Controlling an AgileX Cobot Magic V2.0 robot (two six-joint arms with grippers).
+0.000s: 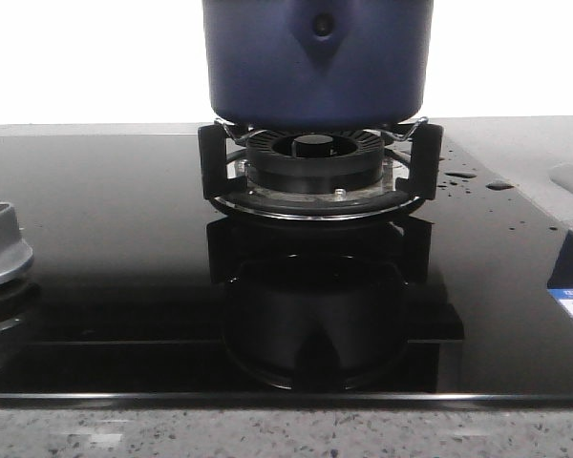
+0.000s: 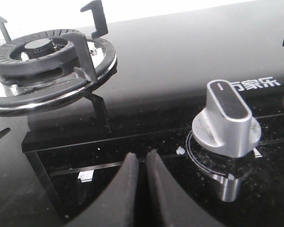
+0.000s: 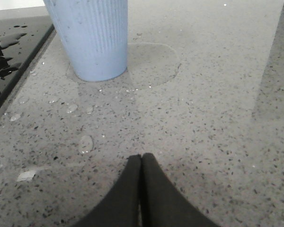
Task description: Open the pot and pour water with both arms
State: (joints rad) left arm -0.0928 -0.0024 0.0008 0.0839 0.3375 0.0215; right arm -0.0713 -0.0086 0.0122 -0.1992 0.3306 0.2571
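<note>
Blue pot (image 1: 317, 62) is seen seated on the burner (image 1: 315, 162), lid cropped out so open/closed can't be told, cup (image 3: 88, 38) upright on wet counter (image 3: 203, 123), both grippers, L (image 2: 141, 163) & R (image 3: 141, 163), pressed closed w/ nothing held, so stage can't be judged, early or done

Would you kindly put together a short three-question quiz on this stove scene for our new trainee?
1. True or false: the blue pot sits on the burner.
2. What stands on the speckled counter ahead of the right gripper? A) a cup B) a kettle C) a bowl
3. Fill in: the left gripper is near a silver ____ on the black cooktop.

Key
1. True.
2. A: the pale blue cup, with water droplets around it.
3. Knob. Both grippers' fingers are closed together.
</note>
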